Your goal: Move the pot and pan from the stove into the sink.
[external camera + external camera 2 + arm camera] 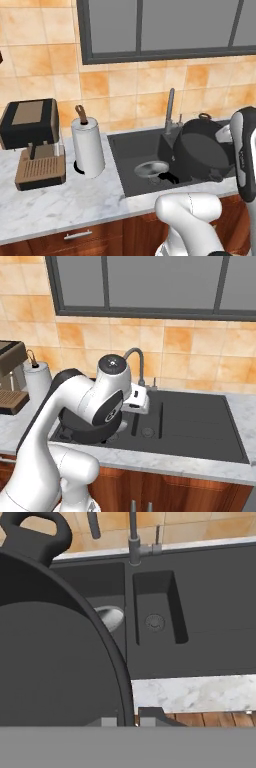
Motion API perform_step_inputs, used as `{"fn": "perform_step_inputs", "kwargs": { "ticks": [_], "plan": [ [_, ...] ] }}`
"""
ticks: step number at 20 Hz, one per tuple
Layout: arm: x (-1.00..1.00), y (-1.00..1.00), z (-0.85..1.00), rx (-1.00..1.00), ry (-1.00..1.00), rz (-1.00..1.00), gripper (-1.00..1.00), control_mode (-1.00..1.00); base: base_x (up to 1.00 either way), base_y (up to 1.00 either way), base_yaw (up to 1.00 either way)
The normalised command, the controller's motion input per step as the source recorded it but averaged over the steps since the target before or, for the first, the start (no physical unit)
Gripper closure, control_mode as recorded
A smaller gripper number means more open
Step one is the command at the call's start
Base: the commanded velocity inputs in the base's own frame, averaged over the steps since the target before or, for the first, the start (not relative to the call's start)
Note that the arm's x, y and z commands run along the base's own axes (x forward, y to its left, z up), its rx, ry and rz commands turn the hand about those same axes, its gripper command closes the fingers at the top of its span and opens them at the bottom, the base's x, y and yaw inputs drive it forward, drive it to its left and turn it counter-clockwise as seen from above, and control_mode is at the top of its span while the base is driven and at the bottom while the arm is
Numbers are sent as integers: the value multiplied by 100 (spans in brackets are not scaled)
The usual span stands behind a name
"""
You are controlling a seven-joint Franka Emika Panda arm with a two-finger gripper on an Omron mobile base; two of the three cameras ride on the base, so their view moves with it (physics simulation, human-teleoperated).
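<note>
One pot point(202, 152) hangs tilted from our gripper point(131, 719), whose fingers are pinched tight on its near rim, right over the large left basin of the sink point(131, 146). Below it lies the pan point(151, 169). Marble counter point(60, 200) surrounds the sink beneath orange tiles.

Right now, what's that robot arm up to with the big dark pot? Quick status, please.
Gripper shut on pot rim. Pot tilted, held over the sink. Pan already in the basin below; faucet close behind.
</note>
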Motion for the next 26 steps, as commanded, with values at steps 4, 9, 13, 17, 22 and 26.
{"fn": "perform_step_inputs", "kwargs": {
  "ticks": [4,9,13,17,22,26],
  "plan": [
    [55,20,-9,0,-1,-2,100,-100,0,0,0],
    [55,56,-15,-2,0,-12,100,-100,0,0,0],
    [24,40,-7,-2,0,-13,100,-100,0,0,0],
    [0,2,-5,0,1,-1,100,-100,0,0,0],
    [-3,0,-49,-4,3,0,100,-100,0,0,0],
    [18,0,-56,-2,2,-1,100,-100,0,0,0]
  ]
}}
